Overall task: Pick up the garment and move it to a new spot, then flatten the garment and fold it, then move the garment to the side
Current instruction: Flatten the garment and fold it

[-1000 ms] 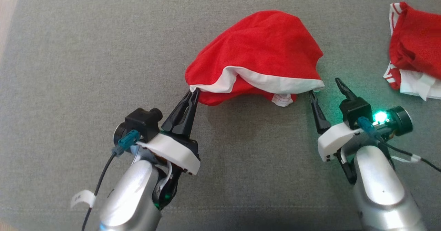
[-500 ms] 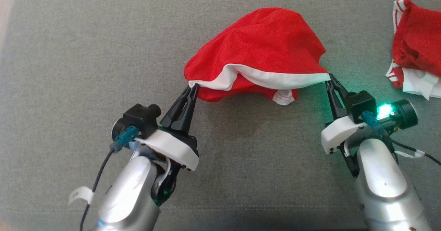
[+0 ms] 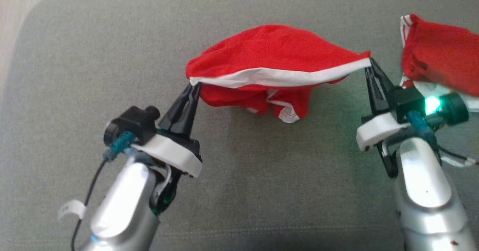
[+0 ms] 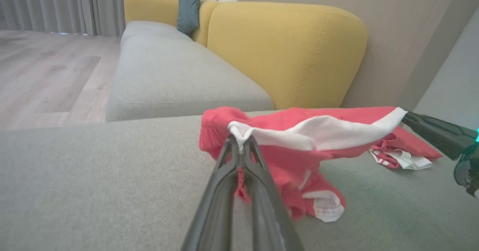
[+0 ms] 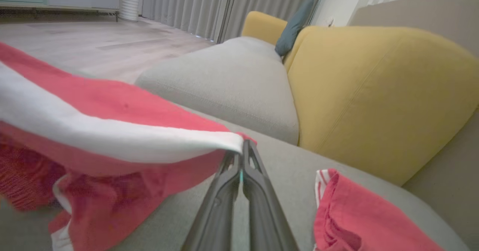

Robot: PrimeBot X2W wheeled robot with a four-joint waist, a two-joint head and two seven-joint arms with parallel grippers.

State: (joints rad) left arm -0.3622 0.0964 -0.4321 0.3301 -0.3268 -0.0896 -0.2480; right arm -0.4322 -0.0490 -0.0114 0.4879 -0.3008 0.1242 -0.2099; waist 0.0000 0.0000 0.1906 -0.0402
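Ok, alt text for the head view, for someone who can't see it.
A red garment hangs stretched by its white band between the shut left gripper and right gripper, above a grey cushion. A second garment, also red, lies at far right.

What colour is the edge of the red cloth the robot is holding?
White: the band on the red garment shows best in the head view.

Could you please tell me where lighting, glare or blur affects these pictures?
Head view: a green lamp by the right gripper tints the grey cushion, the red garment casts a soft shadow, and the silver forearms glare. Right wrist view: the garment's lower left folds are blurred. Left wrist view: the left gripper blurs toward the lens.
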